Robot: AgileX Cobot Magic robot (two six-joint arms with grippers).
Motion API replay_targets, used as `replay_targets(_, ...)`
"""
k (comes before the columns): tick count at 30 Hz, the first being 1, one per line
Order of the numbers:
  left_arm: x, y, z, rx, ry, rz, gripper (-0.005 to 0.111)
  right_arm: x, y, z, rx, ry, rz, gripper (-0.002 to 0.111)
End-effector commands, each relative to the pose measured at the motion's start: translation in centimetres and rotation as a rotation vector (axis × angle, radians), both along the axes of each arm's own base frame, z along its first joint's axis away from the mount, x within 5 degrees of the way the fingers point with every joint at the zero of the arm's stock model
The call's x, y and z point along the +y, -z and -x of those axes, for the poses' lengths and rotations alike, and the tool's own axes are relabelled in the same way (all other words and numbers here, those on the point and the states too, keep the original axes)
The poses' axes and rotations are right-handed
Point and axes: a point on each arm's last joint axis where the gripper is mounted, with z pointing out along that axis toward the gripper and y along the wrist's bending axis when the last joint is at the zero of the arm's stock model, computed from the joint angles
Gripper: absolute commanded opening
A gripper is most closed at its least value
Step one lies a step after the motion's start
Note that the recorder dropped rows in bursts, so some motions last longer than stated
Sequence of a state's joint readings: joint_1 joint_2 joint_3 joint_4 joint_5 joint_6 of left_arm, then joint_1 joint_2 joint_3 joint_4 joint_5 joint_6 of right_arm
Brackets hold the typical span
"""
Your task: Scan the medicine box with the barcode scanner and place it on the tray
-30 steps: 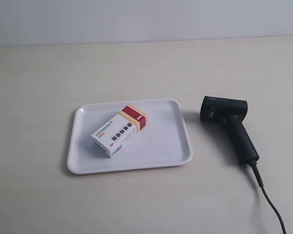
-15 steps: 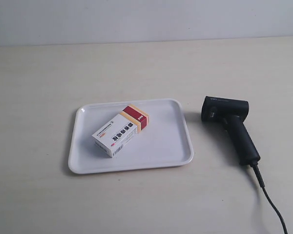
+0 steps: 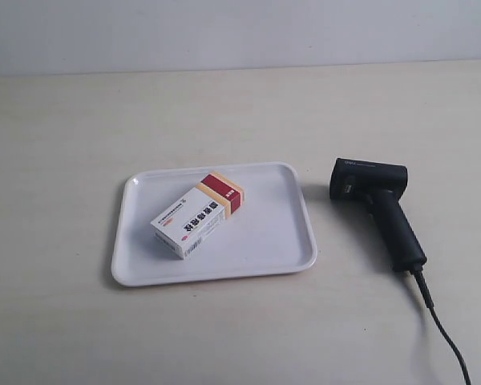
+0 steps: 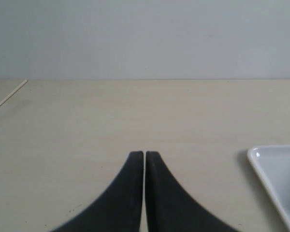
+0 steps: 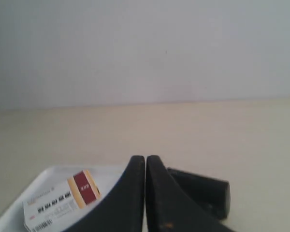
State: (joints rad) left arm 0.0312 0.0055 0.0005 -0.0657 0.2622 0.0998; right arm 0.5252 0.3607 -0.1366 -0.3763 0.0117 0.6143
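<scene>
your right gripper (image 5: 145, 193) has its fingers pressed together on nothing, and just past them you see both task things: the barcode scanner (image 5: 203, 191) to one side of the tips, the medicine box (image 5: 63, 200) on the tray (image 5: 19, 208) to the other. your left gripper (image 4: 145, 193) is pressed together too, empty, over bare desk (image 4: 87, 121) with only a tray corner (image 4: 275, 174) in sight. so the right arm looks the nearer one. in the exterior view the medicine box (image 3: 197, 214) lies flat inside the tray (image 3: 280, 241), long axis diagonal, dark red end toward the far side; the barcode scanner (image 3: 377, 208) lies just beside the tray, handle and cable (image 3: 445, 337) trailing toward the camera. spread the fingers before you reach.
</scene>
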Motion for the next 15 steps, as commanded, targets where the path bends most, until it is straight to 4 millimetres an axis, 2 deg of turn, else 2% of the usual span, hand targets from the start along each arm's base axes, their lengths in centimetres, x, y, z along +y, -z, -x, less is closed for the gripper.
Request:
replay_targets(1,0.03,-0.09,0.03,-0.011,-0.006,0.001,0.004,-0.33,3.15,0.66,0.032,-0.003,0.004,0.001)
replay_targets(3,0.03,-0.09,0.03,-0.011,-0.006,0.001,0.004,-0.48,3.7,0.91,0.028,-0.002,0.006,0.001)
replay_targets(15,0.03,-0.09,0.03,-0.011,-0.006,0.001,0.004,-0.66,3.75,1.21,0.043,0.003,-0.017,0.001)
